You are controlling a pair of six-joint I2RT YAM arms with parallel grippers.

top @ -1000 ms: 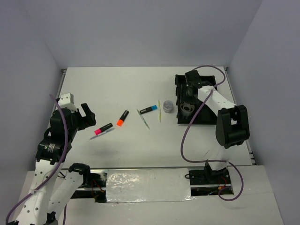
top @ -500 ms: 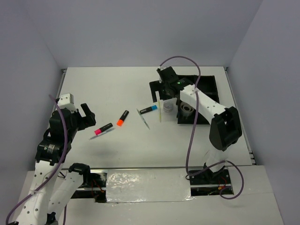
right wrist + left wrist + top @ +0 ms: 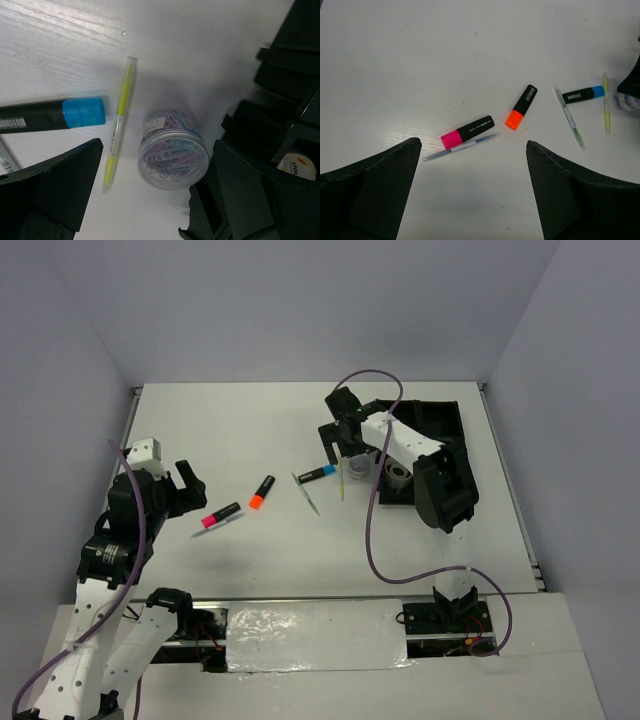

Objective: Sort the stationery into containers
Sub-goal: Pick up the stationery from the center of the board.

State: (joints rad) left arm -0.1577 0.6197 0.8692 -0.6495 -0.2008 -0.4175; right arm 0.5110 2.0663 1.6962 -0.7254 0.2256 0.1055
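The blue marker [image 3: 50,116] lies left-right, blue end toward the upright clear pot [image 3: 172,160]. The right gripper [image 3: 157,150], spread empty, has swung from the tray [image 3: 445,418] to over the pot. The left gripper [image 3: 474,144] gapes empty.

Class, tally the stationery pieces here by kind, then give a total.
Markers: 3 (pink marker, orange marker, blue marker)
Thin pens: 3 (blue pen, green pen, yellow pen)
Jar of paper clips: 1
Tape roll: 1
Total: 8
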